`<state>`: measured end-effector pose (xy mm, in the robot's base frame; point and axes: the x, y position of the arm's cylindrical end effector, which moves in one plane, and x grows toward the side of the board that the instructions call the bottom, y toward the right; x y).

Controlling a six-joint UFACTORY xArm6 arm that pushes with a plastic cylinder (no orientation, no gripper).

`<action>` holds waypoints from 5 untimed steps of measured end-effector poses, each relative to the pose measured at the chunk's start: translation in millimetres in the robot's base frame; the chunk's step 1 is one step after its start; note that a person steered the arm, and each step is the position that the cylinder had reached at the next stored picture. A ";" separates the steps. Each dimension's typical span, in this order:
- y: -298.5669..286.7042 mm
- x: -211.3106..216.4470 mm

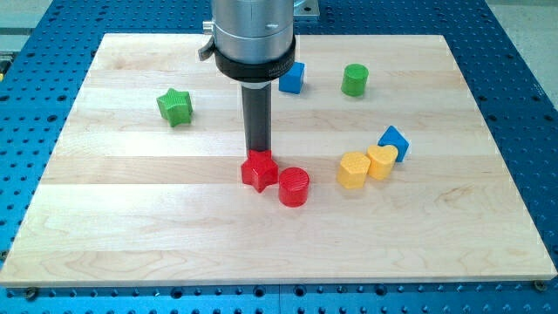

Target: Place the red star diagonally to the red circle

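The red star (260,170) lies near the middle of the wooden board. The red circle (294,187) sits right against it, at its lower right, touching or nearly touching. My tip (257,152) comes down just behind the red star, at its top edge, and seems to touch it. The rod's very end is partly hidden by the star.
A green star (174,106) lies at the upper left. A blue block (292,78) sits behind the arm's housing and a green cylinder (355,79) to its right. A yellow hexagon-like block (353,170), a yellow heart (382,161) and a blue block (395,140) cluster at the right.
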<state>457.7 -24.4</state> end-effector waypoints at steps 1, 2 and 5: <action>27.2 4.9; -17.9 40.7; -90.5 119.6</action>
